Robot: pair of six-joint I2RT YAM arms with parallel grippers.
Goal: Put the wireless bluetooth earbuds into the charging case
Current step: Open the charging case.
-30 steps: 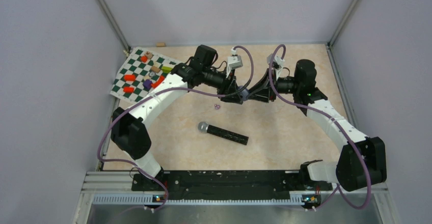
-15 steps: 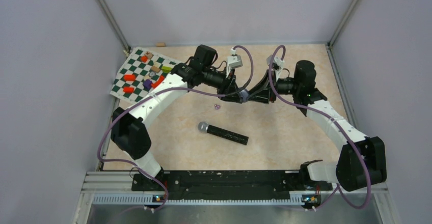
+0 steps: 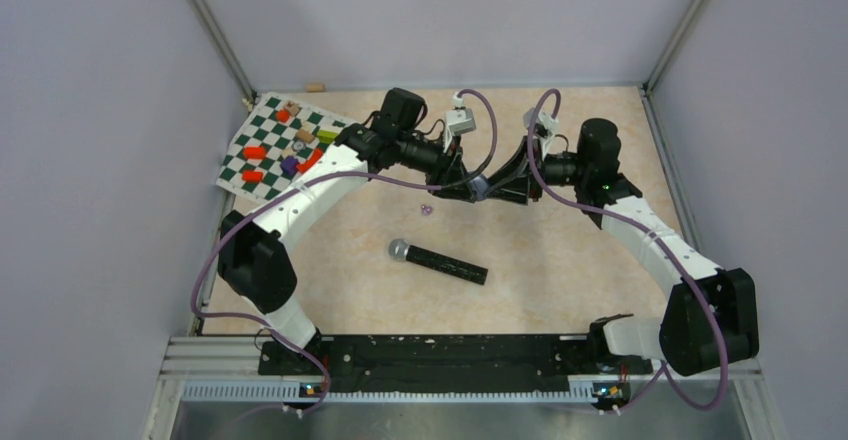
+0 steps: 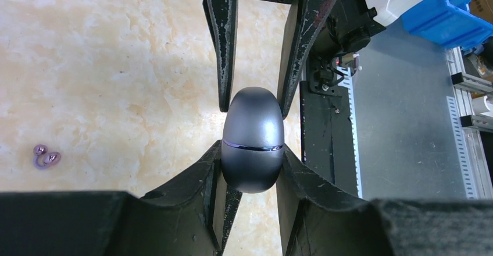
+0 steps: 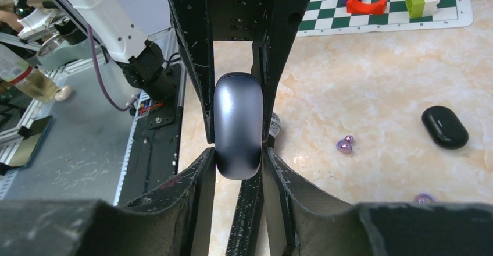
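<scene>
- Between the two arms, up off the surface [image 3: 560, 250]: charging case [image 4: 253, 139], a smooth grey egg, shut along a thin seam.
- Looks hard, glossy and light. Likely to squirt out of any pinch on its rounded ends, so best taken across the broad flanks, clear of the seam, for opening the lid.
- Left gripper [image 4: 251, 160] clamped on the half below the seam, right gripper [image 5: 238, 151] clamped on the half above it, fingers flat against the shell.
- Down on the surface, off to one side: one purple clip earbud, a ball and a bean joined by a curved band, well apart from the case. Tiny, rounded, prone to roll; to be pinched gently across the body.
- One more purple bit [image 5: 424, 198] at the bottom edge of the right wrist view, too cropped to name.
- Black buds not made out; black oval pod [image 5: 445, 127] near the purple earbud.
- Farther out: microphone [image 3: 437, 261] nearer the bases, checkered mat [image 3: 272, 132] with coloured blocks at the far left.
</scene>
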